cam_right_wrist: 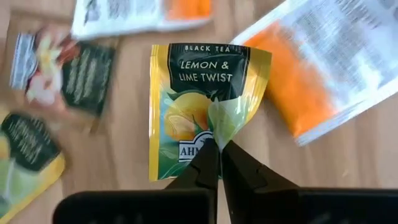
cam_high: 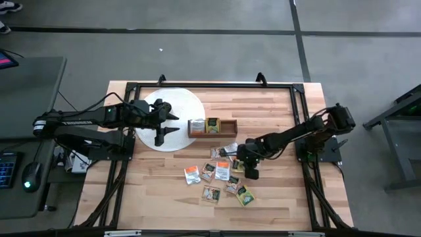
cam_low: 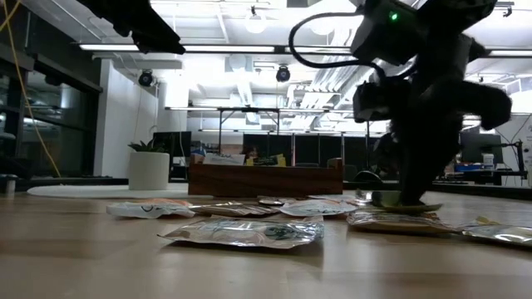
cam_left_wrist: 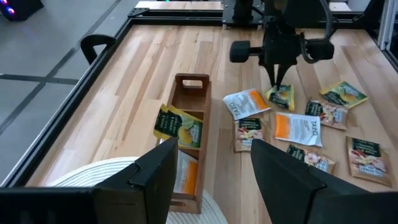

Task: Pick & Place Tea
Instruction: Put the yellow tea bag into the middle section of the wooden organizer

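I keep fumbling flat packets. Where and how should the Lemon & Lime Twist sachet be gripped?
By its bottom edge, from above. The Lemon & Lime Twist sachet lies flat on the table, so the right gripper pinches that edge into a raised crease between its shut fingertips.

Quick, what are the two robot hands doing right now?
Left gripper: jaws open, empty, above the white disc.
Right gripper: jaws shut, pinching a lemon tea sachet.

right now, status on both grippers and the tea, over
Right gripper shut on lemon sachet, down at the pile. Left gripper open over white disc. Nothing in the way.
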You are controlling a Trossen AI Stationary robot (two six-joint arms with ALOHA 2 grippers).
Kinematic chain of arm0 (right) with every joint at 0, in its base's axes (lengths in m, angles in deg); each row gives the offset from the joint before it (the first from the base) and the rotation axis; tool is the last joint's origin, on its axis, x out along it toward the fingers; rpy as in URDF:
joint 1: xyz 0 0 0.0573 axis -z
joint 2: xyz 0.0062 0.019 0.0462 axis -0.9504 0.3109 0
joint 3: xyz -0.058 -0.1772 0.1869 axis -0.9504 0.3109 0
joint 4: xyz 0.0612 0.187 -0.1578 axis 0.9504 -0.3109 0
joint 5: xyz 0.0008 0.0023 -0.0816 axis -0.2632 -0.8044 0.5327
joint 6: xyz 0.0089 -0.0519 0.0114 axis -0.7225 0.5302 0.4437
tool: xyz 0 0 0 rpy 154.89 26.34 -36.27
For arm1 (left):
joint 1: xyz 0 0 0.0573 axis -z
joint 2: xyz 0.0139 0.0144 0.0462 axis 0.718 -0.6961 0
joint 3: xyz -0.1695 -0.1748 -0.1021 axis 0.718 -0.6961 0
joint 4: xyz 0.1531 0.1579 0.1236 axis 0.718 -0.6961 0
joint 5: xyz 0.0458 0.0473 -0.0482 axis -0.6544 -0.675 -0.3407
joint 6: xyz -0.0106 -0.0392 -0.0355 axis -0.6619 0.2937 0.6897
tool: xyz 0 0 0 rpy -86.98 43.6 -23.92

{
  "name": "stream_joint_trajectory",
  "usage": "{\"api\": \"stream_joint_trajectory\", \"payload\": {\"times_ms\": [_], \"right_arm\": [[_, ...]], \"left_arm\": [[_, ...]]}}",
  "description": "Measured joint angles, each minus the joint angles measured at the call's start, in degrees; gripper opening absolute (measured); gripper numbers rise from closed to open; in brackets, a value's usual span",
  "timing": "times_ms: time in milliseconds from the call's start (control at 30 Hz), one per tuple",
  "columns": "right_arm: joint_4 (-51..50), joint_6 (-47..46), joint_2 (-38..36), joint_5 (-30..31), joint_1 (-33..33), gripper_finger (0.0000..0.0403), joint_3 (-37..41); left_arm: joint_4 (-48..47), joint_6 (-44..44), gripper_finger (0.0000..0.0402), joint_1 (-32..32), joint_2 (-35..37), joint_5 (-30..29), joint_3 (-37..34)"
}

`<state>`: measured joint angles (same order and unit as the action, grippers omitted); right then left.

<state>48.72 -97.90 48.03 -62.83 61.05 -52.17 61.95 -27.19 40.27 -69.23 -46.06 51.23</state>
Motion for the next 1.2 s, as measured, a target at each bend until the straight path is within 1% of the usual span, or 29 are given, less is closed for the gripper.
{"api": "stream_joint_trajectory", "payload": {"times_ms": [100, 233, 400, 533, 733, 833, 967, 1067, 1200], "right_arm": [[-3.68, -0.01, -2.53, 1.78, -1.13, 0.0001, -1.22], [-6.69, -0.7, -6.89, 8.16, -3.57, 0.0001, -2.19], [-5.53, -5.11, -12.16, 18.5, -5.52, 0.0, -2.24], [-3.23, -5.82, -14.35, 24.96, -5.57, 0.0, -2.24], [4.15, -5.29, -15.02, 33.84, -4.91, 0.0, -2.3], [9.66, -4.39, -15.02, 39.56, -4.42, 0.0, -2.33], [15.8, -2.51, -15.02, 46.15, -3.29, 0.0, -2.33], [21.54, 0.61, -15.02, 48.69, -2.13, 0.0, -2.33], [29.92, 6.79, -15.06, 48.77, -0.11, 0.0, -2.33]], "left_arm": [[0.02, 0.49, 0.0202, 0.0, 0.0, 0.04, 0.0], [1.09, 1.61, 0.0202, -0.01, -0.13, 0.31, 0.0], [5.54, 2.65, 0.0202, -0.01, -2.86, 3.17, 0.0], [11.72, 2.72, 0.0202, -0.01, -6.03, 6.01, 0.0], [21.15, 4.37, 0.0202, -0.01, -11.62, 9.04, 0.02], [25.73, 5.67, 0.0202, 0.01, -14.23, 9.22, 0.02], [29.14, 8.14, 0.0202, -0.01, -16.75, 8.96, -0.04], [32.96, 9.05, 0.0202, 0.01, -18.94, 8.48, 0.07], [38.58, 9.08, 0.0202, 0.01, -21.44, 8.85, 0.09]]}}
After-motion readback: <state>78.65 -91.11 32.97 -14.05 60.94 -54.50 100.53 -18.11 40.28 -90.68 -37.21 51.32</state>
